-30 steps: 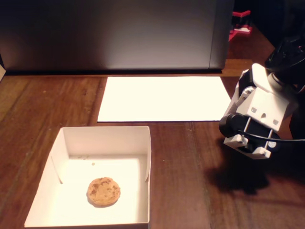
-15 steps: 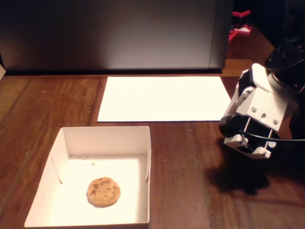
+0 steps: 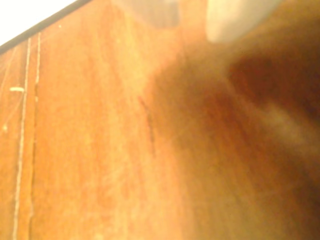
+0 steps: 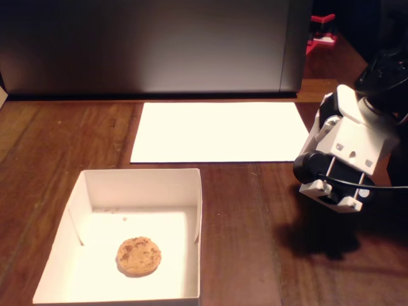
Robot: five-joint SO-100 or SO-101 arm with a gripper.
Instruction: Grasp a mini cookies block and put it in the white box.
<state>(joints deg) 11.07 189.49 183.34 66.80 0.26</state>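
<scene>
In the fixed view the mini cookies block (image 4: pixel 138 255), round and golden-brown with dark specks, lies flat on the floor of the white box (image 4: pixel 185 180), towards its front. The box stands at the lower left of the wooden table. My gripper (image 4: pixel 333 193) hangs low over the table at the right, well apart from the box, and holds nothing that I can see. The wrist view shows only bare wood close up, with a blurred pale fingertip (image 3: pixel 239 19) at the top edge. The frames do not show how the jaws stand.
A flat white paper sheet (image 4: pixel 220 131) lies behind the box, and its corner (image 3: pixel 20 15) shows in the wrist view. A dark grey panel (image 4: pixel 153 44) stands along the back. A red object (image 4: pixel 322 32) sits at the far right rear.
</scene>
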